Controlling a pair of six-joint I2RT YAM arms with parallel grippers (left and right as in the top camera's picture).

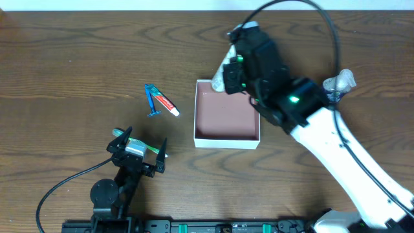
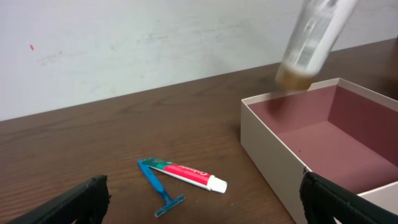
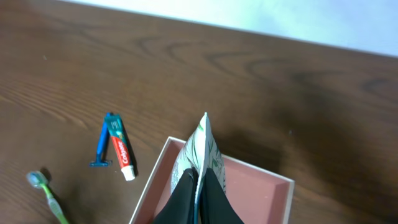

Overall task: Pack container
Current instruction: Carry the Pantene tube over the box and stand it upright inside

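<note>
container (image 1: 226,116) is empty; right tool (image 3: 198,180) is clamped on a tube (image 3: 202,143) above it; left tool (image 1: 139,147) apart; toothpaste (image 1: 167,103), razor (image 1: 152,100) lie unpacked on the surface (image 1: 77,65).

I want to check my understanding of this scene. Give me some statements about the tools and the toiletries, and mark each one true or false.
1. The right tool is shut on a tube above a corner of the container. True.
2. The toothpaste lies inside the container. False: it lies on the table, outside the container, next to the blue razor.
3. The left tool is shut on the razor. False: its fingers stand wide apart and hold nothing, and the razor lies on the table.
4. The part of the container floor that shows is bare. True.
</note>
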